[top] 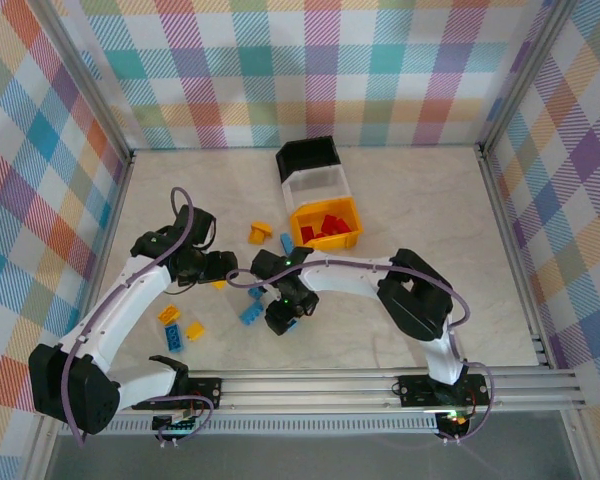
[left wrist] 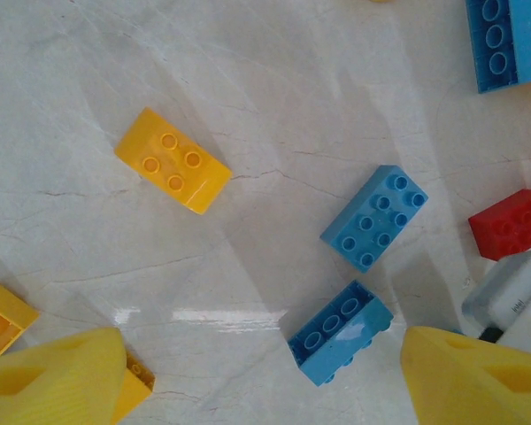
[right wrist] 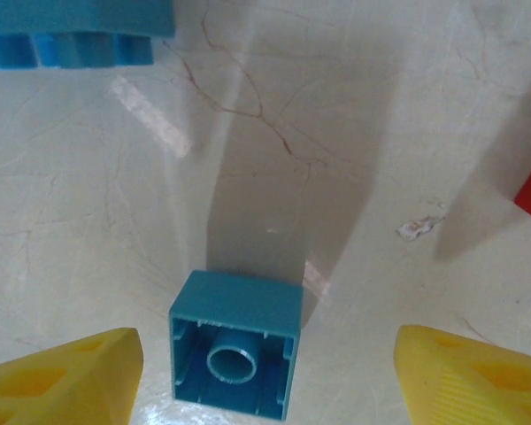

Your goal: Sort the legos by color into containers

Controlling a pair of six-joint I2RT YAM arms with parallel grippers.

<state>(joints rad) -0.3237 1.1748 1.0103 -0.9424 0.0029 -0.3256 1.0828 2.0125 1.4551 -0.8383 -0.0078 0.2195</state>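
Yellow-fingered right gripper [right wrist: 267, 350] wide open around an upturned blue lego [right wrist: 236, 352], untouched; left gripper [left wrist: 264, 359] open, empty.

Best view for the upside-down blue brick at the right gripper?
Right wrist: the blue brick lies hollow side up, central tube clear, between the right gripper's open fingers. Top external gives a blue speck at best; left wrist's blue bricks can't be matched.

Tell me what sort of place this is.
Likely a robot lab test cell: plaid walls enclose a marble-look table, two arms are bolted to a rail, and legos and bins are laid out for sorting.
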